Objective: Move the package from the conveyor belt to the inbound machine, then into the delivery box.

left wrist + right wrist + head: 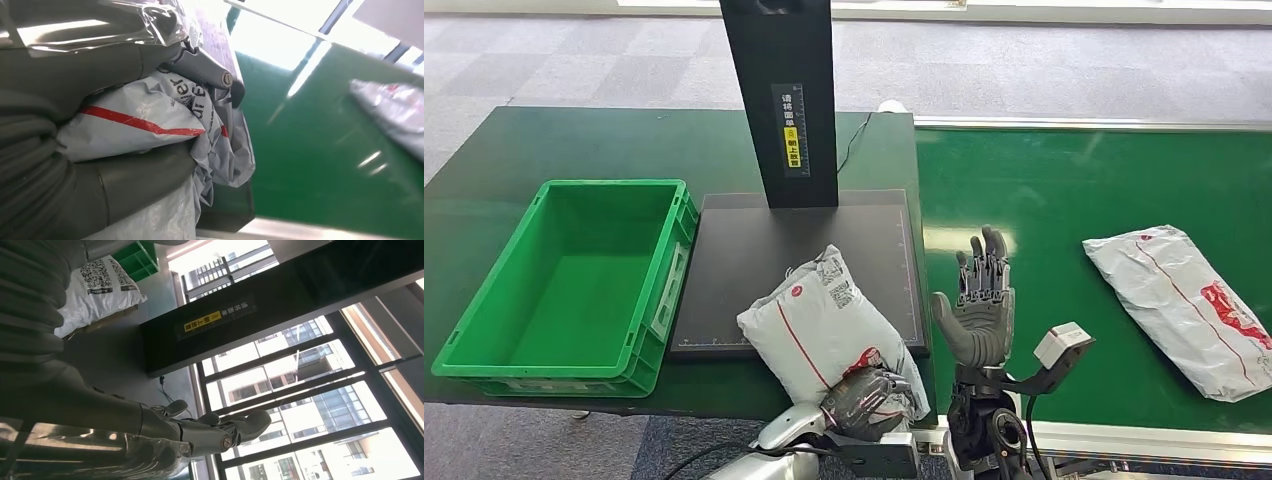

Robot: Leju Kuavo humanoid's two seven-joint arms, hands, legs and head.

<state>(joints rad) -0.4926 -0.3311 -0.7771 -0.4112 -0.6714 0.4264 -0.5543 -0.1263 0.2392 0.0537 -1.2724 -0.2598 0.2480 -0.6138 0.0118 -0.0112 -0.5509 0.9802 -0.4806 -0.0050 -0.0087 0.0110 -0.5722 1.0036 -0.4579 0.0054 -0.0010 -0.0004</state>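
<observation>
Conveyor belt (1064, 200), the broad green band, runs off to the right of the inbound machine (804, 240), and a second grey package (1184, 305) lies on it, well apart from the machine. Delivery box (564, 280), green and with nothing in it, stands just beside the machine's left edge. Between them the machine's dark flat platform carries the package (819, 320), a white mailer with red lines, which lies tilted over the platform's near right corner and overhangs its front edge.

The left hand (869, 400) grips that package at its near end; the left wrist view shows the thumb (125, 182) and a finger (210, 72) closed on crumpled film. The right hand (979, 300) holds nothing, fingers spread and pointing up, just beside the machine's right edge.

By my judgement the machine stage is in hand and the transfer to the box is next. The grip is on loose bag, not on the contents, so the mailer will likely sag. Lift it fully off the platform before carrying it left, clear the box's near wall, and release only once it hangs over the box floor.
</observation>
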